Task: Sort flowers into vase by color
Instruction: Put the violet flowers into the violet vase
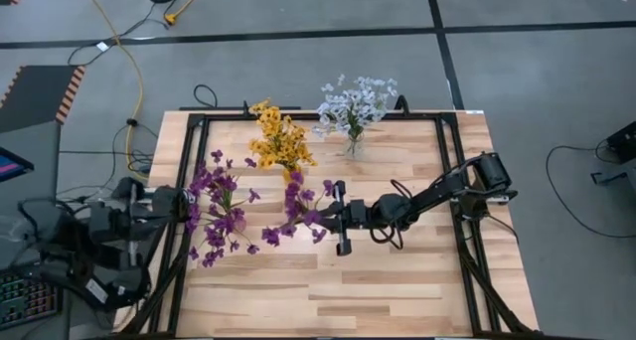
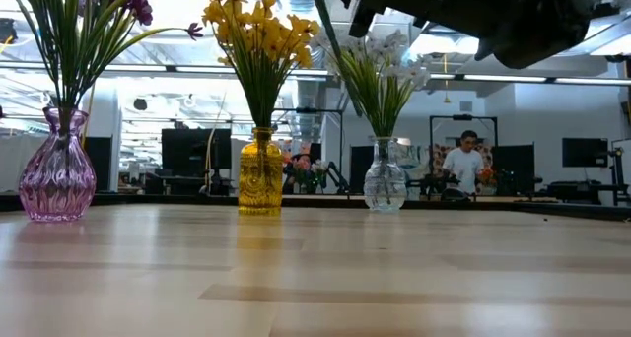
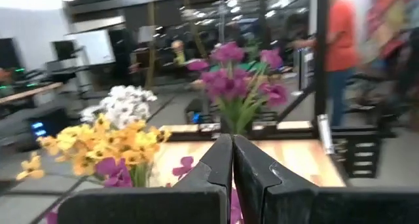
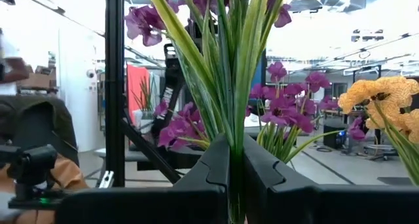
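The right gripper is clamping shut on a purple spray, its two fingers pressing the green stems between them. In the high view this gripper is reaching across the middle of the table, carrying the spray in the air, just in front of the yellow flowers and near the purple bunch. The right arm is stretching in from the table's right edge, and in the low view it is passing overhead.

The left gripper is fully closed with nothing between its fingers. It is moving at the table's left edge, beside the purple bunch.

Three vases are standing in a row along the far part of the table. The purple vase is holding purple flowers on the left. The yellow vase is holding yellow flowers in the middle. The clear vase is holding white flowers on the right. In the high view the white flowers are standing near the far edge.

A person is standing in the room beyond the table, and another person is showing in the left wrist view.
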Robot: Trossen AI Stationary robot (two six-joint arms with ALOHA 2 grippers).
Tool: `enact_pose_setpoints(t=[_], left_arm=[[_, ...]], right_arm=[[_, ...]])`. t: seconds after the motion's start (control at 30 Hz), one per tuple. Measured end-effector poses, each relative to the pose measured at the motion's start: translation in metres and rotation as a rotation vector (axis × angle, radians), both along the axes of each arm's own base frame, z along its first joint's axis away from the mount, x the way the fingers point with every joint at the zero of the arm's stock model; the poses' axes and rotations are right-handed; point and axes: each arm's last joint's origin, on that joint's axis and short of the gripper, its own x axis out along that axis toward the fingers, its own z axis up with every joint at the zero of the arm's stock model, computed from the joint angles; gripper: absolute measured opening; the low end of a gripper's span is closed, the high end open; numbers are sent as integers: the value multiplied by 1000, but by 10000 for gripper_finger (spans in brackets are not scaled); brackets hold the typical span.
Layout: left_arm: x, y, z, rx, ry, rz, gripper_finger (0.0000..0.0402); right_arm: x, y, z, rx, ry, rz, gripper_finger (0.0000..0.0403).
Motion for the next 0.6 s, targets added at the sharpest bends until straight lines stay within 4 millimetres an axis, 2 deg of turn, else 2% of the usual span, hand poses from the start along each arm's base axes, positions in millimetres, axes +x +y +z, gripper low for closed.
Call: enact_pose_setpoints(t=[0.17, 0.3, 0.4, 0.5, 0.6], left_arm=[[-18, 23, -5, -19, 5, -103, 0], [-31, 46, -13, -50, 26, -272, 0], [-41, 65, -16, 72, 34, -307, 0], [-43, 82, -20, 189, 49, -255, 0], [-39, 91, -22, 141, 31, -362, 0]], right_arm=[[0, 0, 0, 27, -2, 11, 42], [-1, 0, 4, 78, -34, 29, 42], [-1, 0, 8, 99, -65, 29, 42], [2, 0, 18, 96, -112, 9, 42], [7, 2, 29, 24, -151, -32, 42]])
